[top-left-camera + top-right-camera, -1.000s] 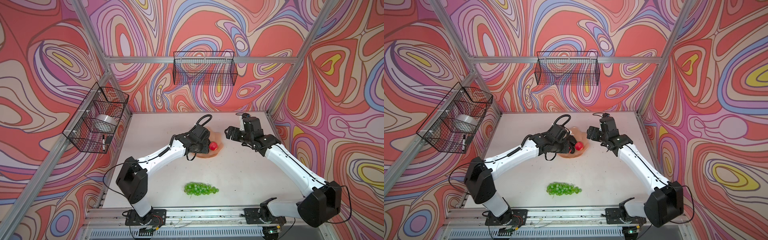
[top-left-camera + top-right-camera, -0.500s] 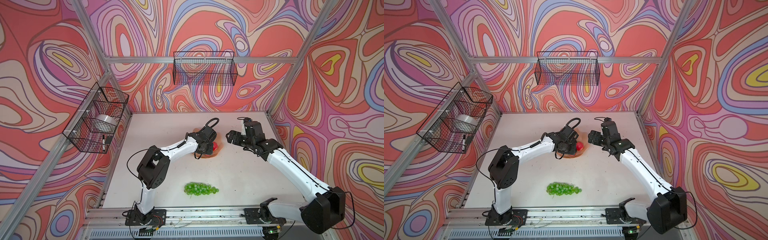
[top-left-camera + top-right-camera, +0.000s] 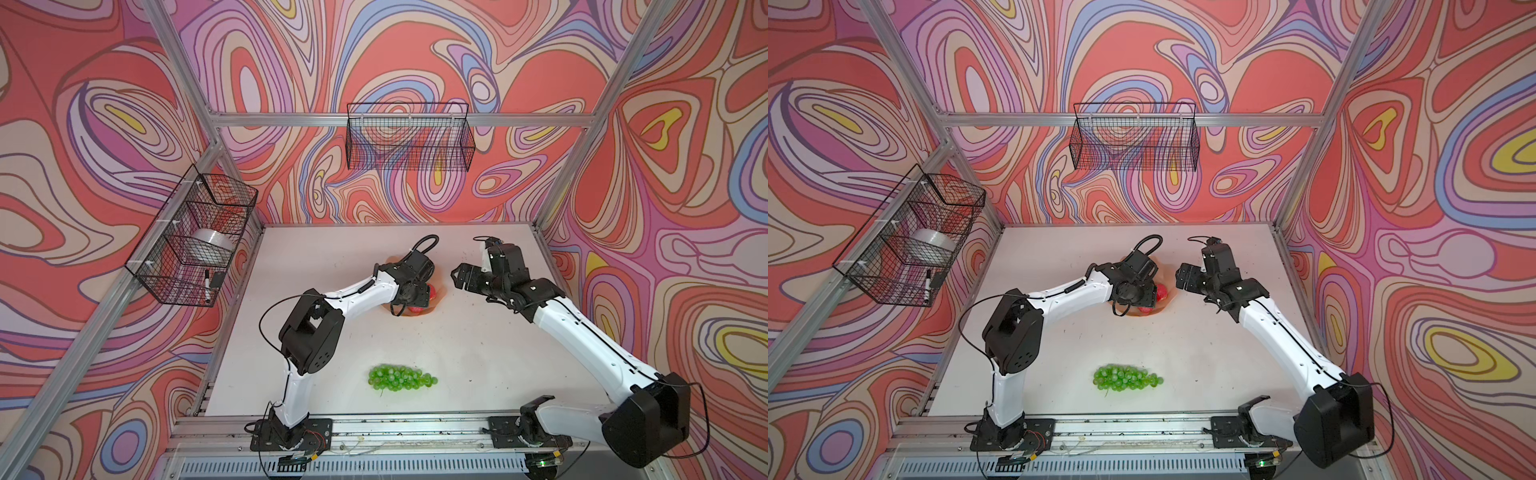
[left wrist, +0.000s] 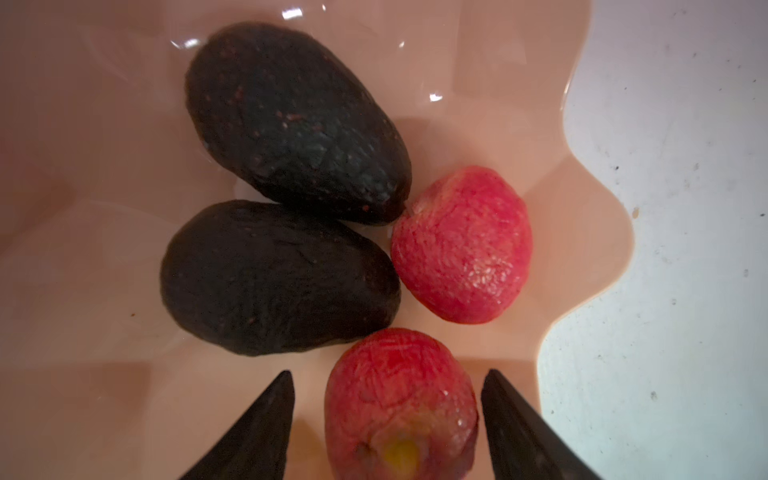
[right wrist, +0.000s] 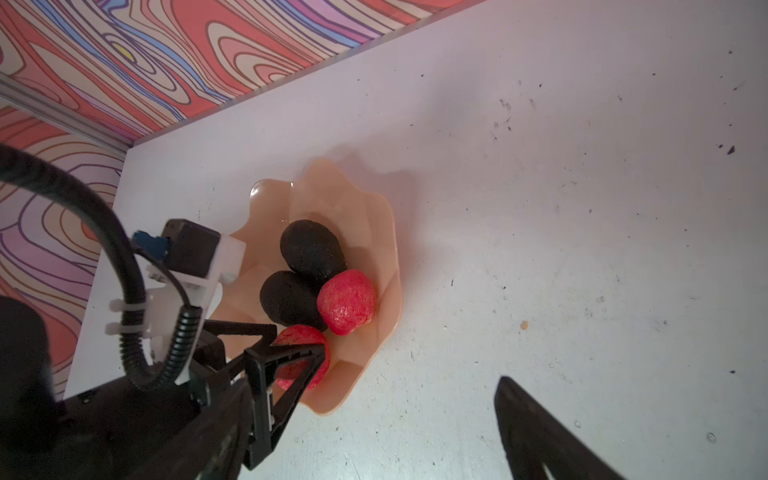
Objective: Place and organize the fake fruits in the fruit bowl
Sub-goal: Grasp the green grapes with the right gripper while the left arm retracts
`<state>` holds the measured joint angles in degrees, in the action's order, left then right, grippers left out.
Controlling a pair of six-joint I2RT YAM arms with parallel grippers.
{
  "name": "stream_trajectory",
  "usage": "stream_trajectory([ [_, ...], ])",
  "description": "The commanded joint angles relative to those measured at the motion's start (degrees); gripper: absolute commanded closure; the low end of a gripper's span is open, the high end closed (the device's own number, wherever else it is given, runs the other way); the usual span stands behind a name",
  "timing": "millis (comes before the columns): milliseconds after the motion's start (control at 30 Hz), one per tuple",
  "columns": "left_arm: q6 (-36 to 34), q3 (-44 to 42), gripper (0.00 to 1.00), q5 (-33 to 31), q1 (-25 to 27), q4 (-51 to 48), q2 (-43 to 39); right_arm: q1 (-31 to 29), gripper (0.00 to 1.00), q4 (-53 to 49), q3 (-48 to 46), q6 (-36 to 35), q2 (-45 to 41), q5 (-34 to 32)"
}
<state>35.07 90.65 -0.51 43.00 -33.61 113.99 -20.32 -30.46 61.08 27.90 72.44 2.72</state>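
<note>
Newly parted, left claw (image 4: 388,373) flanks one apple (image 4: 399,411) inside bowl (image 4: 590,249).

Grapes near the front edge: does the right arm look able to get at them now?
Probably yes. The grapes lie alone on bare table, and the right claw is open and empty beside the bowl, with nothing between.

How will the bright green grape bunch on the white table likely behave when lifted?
The bright green grape bunch looks like many small glossy balls, so a pinch may slip. Loosely clustered, it probably droops. Its lumpy, elongated shape likely won't roll.
</note>
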Motion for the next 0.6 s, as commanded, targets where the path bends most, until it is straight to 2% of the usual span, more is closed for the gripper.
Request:
stream_trajectory([
  [0,1.11,0.76,0.25,-3.58,-1.46,-1.15,-7.48,0.14,0.08,-0.33,-1.3,-3.7,-1.52,6.65],
  [100,0.14,-1.28,0.21,-8.29,-2.28,0.08,-14.47,-3.21,0.09,-1.1,-1.92,-7.49,-1.81,10.81],
  [267,-1.68,-11.99,0.11,-17.51,-4.72,6.0,-30.84,-16.79,0.1,-1.46,-4.57,-12.65,-3.26,8.27],
  [367,-2.51,-19.76,0.06,-18.6,-8.33,8.42,-40.65,-23.62,0.09,1.2,-7.81,-14.89,-3.41,9.57],
  [500,-0.27,-27.24,0.03,-19.96,-14.16,3.84,-50.68,-32.36,0.09,3.23,-9.48,-19.34,-1.14,9.09],
  [567,0.95,-30.22,0.03,-20.38,-16.33,1.37,-54.94,-34.88,0.09,4.32,-9.67,-20.05,0.55,8.47],
])
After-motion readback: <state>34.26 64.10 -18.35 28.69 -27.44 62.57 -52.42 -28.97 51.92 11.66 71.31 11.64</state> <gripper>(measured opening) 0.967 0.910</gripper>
